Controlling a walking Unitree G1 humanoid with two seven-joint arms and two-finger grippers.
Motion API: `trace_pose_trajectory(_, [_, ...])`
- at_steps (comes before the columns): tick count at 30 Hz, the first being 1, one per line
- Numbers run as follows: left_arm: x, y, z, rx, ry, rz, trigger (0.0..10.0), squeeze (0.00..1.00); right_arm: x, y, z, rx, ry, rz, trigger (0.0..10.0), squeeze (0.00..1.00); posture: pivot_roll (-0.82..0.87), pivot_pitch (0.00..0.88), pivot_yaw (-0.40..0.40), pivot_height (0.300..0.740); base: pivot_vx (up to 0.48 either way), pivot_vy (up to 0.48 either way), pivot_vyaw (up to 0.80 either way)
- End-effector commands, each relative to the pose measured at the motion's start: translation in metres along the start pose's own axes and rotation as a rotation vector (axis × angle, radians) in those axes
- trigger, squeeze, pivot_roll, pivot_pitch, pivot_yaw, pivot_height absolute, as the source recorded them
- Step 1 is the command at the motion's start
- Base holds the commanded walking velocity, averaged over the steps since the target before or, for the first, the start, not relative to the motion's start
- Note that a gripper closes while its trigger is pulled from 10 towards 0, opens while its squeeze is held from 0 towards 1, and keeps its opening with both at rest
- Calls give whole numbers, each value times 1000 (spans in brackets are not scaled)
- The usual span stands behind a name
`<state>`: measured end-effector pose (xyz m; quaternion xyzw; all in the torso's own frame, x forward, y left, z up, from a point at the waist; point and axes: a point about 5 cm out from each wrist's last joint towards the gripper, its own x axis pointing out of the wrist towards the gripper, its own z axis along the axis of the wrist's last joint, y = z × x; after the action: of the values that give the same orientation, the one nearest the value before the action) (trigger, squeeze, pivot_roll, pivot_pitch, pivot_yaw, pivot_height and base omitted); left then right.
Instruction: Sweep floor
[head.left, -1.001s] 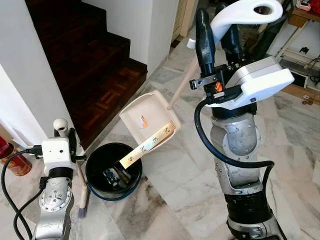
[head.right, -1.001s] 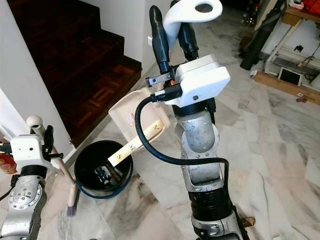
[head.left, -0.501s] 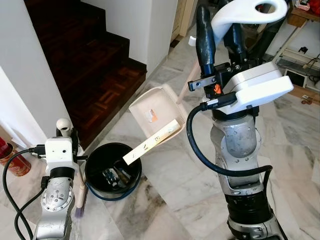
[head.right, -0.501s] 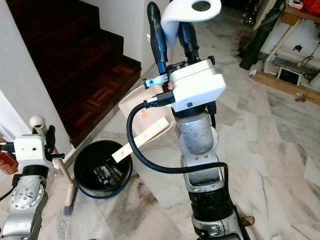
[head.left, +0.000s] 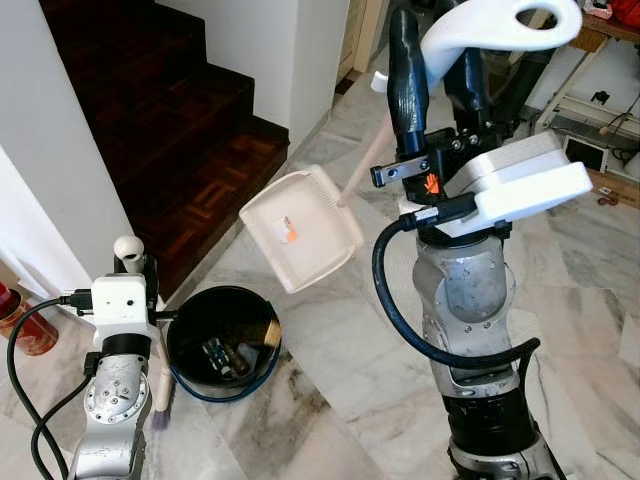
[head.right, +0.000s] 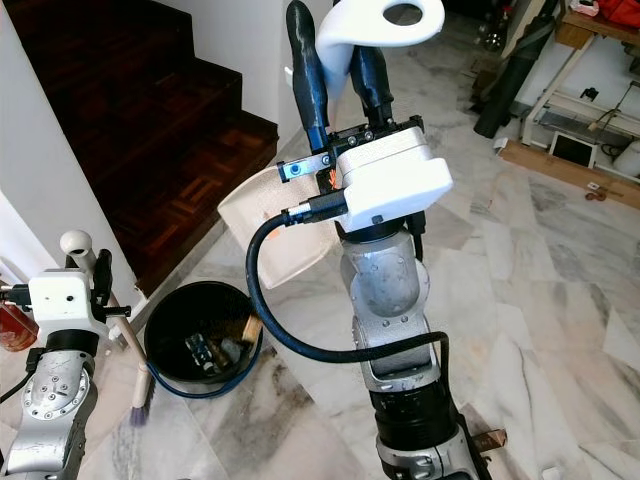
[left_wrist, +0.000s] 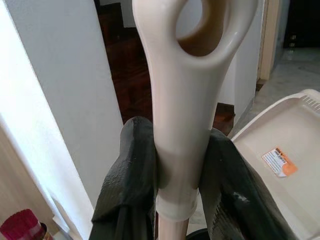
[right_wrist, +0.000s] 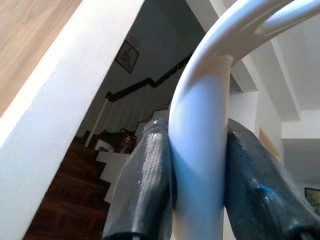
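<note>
Since the frame a second back, I noted the dustpan (head.left: 300, 228) had tipped up and lifted clear of the black bin (head.left: 222, 343); the yellow strip that had bridged pan lip and bin was gone from the pan, and a small tan piece lay at the bin's right rim. The camera barely shifted.

Count: one dustpan, one bin, one broom (head.left: 160, 385), two grippers.

The right gripper (head.left: 432, 60), upper centre of the left eye frame, had its two black fingers (right_wrist: 145, 185) pinching the white looped dustpan handle (head.left: 500, 25) between them. The left gripper (left_wrist: 182, 180), lower left of the eye view, had its fingers (left_wrist: 127, 185) clamped on the cream broom handle (left_wrist: 185, 100) just below its hanging loop.

The pan was cream plastic, with an orange-and-white sticker on its floor, hanging tilted mid-frame above and right of the bin, in front of the dark wooden stairs (head.left: 180, 130). The broom's bristle tip sat on the marble floor (head.left: 340, 350) just left of the bin. Dark clutter lay inside the bin.
</note>
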<state>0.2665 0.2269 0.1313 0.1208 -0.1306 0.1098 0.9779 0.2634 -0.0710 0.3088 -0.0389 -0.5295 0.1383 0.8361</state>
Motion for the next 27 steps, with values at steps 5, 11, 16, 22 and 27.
trace_pose_trajectory(5, [2,-2,12,0,-66,0,10000,0,4,-21,6,-156,-44,-23,10000,0,157,112,-152,740,0,0,0])
trace_pose_trajectory(11, [2,-3,11,-2,-60,-9,10000,0,0,-53,-12,-380,53,-71,10000,0,154,117,-148,740,0,0,0])
trace_pose_trajectory(16, [1,-7,9,-11,-45,-36,10000,0,-13,-65,-32,-429,193,-120,10000,0,152,120,-146,740,0,0,0])
trace_pose_trajectory(22, [0,-10,9,-20,-40,-54,10000,0,-35,-74,-54,-454,321,-159,10000,0,151,126,-140,740,0,0,0])
trace_pose_trajectory(27, [-4,-15,5,-36,-17,-90,10000,0,-68,-87,-76,-474,477,-220,10000,0,150,129,-135,740,0,0,0])
